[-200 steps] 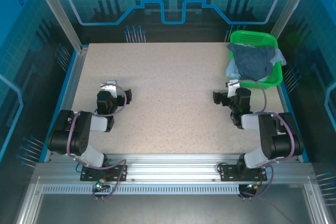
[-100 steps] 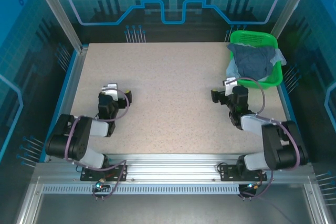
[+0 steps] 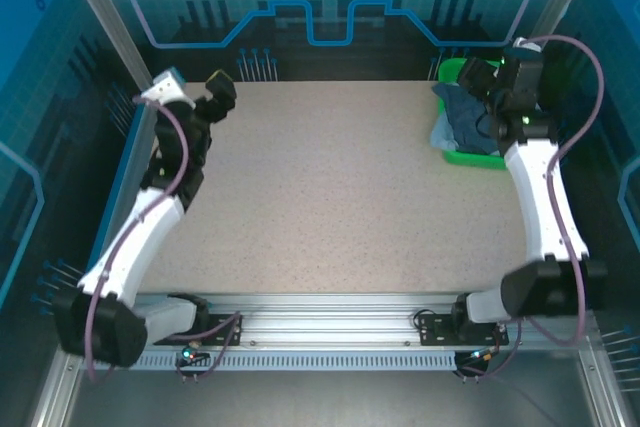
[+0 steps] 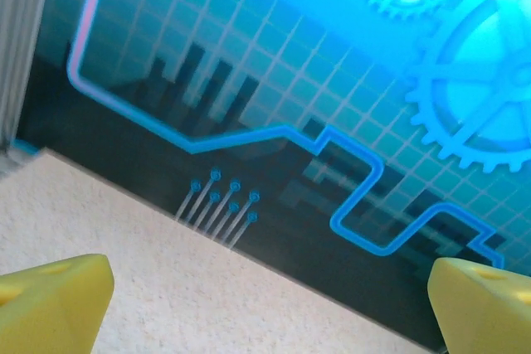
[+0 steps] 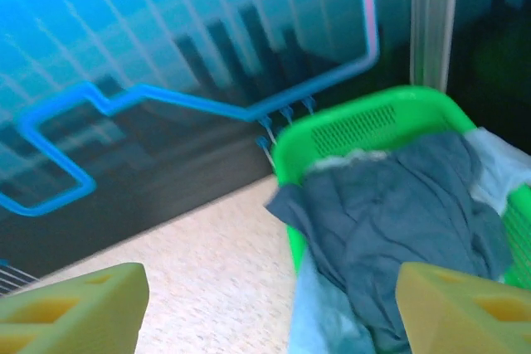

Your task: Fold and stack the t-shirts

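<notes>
The t-shirts lie crumpled in a green mesh basket (image 3: pixel 472 159) at the table's far right corner. A dark slate-blue t-shirt (image 5: pixel 398 213) lies on top and drapes over the rim (image 5: pixel 365 118), with pale light-blue fabric (image 5: pixel 319 321) under it. In the overhead view the shirt pile (image 3: pixel 463 117) sits just below my right gripper (image 3: pixel 487 77). The right gripper (image 5: pixel 265 312) hangs over the basket's left side, open, with nothing between its yellow fingertips (image 5: pixel 75 308). My left gripper (image 3: pixel 208 95) is raised at the far left corner, and the left gripper (image 4: pixel 265 308) is open with nothing in it.
The speckled beige table (image 3: pixel 340 187) stretches between the arms. A blue patterned back wall (image 4: pixel 274 80) stands close behind both grippers. A metal corner post (image 5: pixel 431 22) rises just behind the basket.
Both arms lifted off the near table and stretched to the far side: the left to the far left corner, the right over the basket. The shirts have not moved.
</notes>
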Available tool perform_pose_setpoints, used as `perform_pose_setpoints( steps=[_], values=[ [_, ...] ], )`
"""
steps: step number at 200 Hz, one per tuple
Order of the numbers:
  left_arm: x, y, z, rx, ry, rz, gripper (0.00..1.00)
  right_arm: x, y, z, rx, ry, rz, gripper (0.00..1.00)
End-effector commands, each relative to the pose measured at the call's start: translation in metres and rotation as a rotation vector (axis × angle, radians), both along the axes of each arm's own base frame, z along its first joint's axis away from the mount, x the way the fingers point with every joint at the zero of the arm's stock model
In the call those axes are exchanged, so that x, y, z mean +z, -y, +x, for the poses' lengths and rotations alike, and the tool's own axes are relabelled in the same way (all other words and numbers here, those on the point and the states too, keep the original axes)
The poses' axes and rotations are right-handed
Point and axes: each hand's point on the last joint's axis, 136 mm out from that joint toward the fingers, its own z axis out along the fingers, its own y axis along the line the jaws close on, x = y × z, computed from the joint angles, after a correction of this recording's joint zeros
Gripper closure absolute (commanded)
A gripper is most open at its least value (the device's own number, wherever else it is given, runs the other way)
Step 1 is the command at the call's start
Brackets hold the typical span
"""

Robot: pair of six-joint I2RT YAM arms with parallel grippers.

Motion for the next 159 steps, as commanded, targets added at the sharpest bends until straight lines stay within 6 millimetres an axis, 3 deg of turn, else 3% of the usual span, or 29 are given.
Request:
perform_pose_setpoints(
  steps=[1, 39, 73, 98, 134, 159],
  values=[
    [-0.087, 0.068, 0.009, -0.231, -0.423, -0.128, 0.01, -0.107, 0.013, 0.004, -0.027, -0.401, 0.154, 0.28],
    [-0.095, 0.154, 0.003, -0.538, -0.469, -0.182, 0.06, -0.162, 0.049, 0.036, -0.055, -0.552, 0.223, 0.35],
    [-0.105, 0.203, -0.017, -0.692, -0.498, -0.212, 0.16, -0.215, 0.063, 0.054, -0.051, -0.644, 0.297, 0.36],
    [-0.107, 0.22, -0.03, -0.737, -0.519, -0.239, 0.2, -0.244, 0.069, 0.052, -0.111, -0.727, 0.348, 0.36],
    [-0.104, 0.224, -0.04, -0.75, -0.515, -0.246, 0.23, -0.274, 0.064, 0.054, -0.149, -0.756, 0.433, 0.34],
    [-0.102, 0.223, -0.043, -0.75, -0.518, -0.242, 0.26, -0.289, 0.062, 0.057, -0.179, -0.769, 0.467, 0.45]
  ],
)
